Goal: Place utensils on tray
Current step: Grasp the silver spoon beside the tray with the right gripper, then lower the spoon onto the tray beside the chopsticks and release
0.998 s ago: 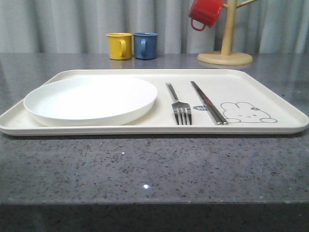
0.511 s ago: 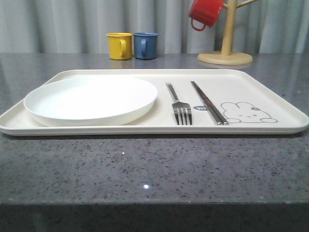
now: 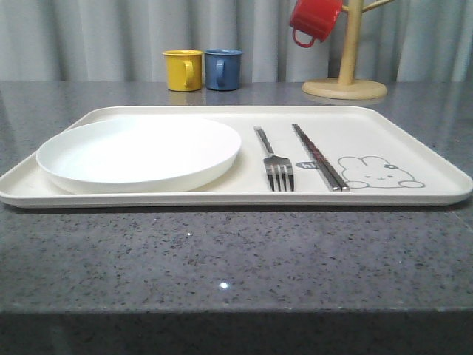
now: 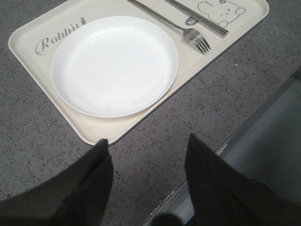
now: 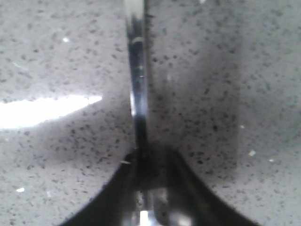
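The cream tray (image 3: 222,198) lies across the grey stone table. On it rest a round white plate (image 3: 140,151) at the left, a fork (image 3: 275,164) and a pair of chopsticks (image 3: 318,157) beside the rabbit drawing. In the left wrist view my left gripper (image 4: 146,143) hangs open over bare table just off a corner of the tray (image 4: 28,42), near the plate (image 4: 115,66), with nothing between its fingers. In the right wrist view my right gripper (image 5: 150,157) is shut on a slim silver utensil handle (image 5: 137,84) held over the speckled table; its far end is out of view.
A yellow mug (image 3: 182,70) and a blue mug (image 3: 223,69) stand behind the tray. At the back right a red mug (image 3: 314,21) hangs on a wooden mug stand (image 3: 345,87). The table's edge (image 4: 244,132) runs close beside my left gripper.
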Robot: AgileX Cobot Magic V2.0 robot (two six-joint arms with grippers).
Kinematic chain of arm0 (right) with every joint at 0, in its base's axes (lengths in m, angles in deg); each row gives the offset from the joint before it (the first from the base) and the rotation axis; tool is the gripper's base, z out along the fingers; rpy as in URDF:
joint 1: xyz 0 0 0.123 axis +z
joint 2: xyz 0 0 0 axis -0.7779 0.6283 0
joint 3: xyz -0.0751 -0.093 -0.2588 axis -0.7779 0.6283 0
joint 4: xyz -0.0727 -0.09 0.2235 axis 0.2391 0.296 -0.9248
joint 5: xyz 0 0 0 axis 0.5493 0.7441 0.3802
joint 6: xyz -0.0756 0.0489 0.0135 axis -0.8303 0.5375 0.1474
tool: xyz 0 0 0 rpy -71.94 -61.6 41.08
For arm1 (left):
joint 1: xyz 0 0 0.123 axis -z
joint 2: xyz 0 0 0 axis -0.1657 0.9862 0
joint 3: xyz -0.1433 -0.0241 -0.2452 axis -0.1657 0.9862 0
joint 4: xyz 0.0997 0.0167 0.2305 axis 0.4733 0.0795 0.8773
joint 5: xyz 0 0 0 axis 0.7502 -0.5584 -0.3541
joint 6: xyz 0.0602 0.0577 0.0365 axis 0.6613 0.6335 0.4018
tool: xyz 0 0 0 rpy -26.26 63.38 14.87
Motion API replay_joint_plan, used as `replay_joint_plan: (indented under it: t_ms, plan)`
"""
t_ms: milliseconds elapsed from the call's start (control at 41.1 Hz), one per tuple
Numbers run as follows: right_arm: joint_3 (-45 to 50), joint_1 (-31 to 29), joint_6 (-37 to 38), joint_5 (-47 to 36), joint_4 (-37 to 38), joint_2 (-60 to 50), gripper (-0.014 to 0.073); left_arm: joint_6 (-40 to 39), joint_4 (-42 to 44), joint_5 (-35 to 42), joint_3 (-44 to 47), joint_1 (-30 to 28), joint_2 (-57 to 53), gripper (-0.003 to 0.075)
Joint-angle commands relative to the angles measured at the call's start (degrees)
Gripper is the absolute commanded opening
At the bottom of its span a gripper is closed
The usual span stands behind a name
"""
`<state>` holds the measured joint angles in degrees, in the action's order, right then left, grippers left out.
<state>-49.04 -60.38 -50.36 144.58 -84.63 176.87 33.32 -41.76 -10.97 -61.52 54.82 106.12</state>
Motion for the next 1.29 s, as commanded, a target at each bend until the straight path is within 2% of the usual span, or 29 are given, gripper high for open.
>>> replay_joint_plan:
  t_ms: [0, 73, 292, 511, 730, 998, 1266]
  plan:
    - [-1.30, -0.29, -0.65, -0.35, -0.11, -2.39, 0.0002, -0.59, 0.34, 3.98, -1.50, 0.48, 0.06, 0.0349]
    - [-1.41, -0.29, -0.65, 0.28, -0.11, -2.44, -0.0024, -0.59, 0.34, 3.98, -1.50, 0.48, 0.06, 0.0349]
    - [-1.40, 1.69, -0.65, 1.96, -1.69, -5.50, -0.0025, -0.59, 0.34, 3.98, -1.50, 0.48, 0.06, 0.0349]
    - [-1.40, 9.31, -0.65, 4.98, -7.20, -10.86, -0.0025, -0.59, 0.34, 3.98, -1.50, 0.48, 0.06, 0.0349]
    - [-1.40, 16.87, -0.47, 7.54, -13.64, -11.04, -0.0025, -0.59, 0.34, 4.29, -1.50, 0.48, 0.06, 0.0349]
    - [-1.34, 21.87, 6.92, 3.66, -17.20, -7.73, -0.0025, -0.59, 0.34, 4.77, -1.50, 0.48, 0.06, 0.0349]
    - [-1.34, 22.34, 12.97, 1.23, -18.18, -4.63, -0.0025, -0.59, 0.34, 5.04, -1.50, 0.48, 0.06, 0.0349]
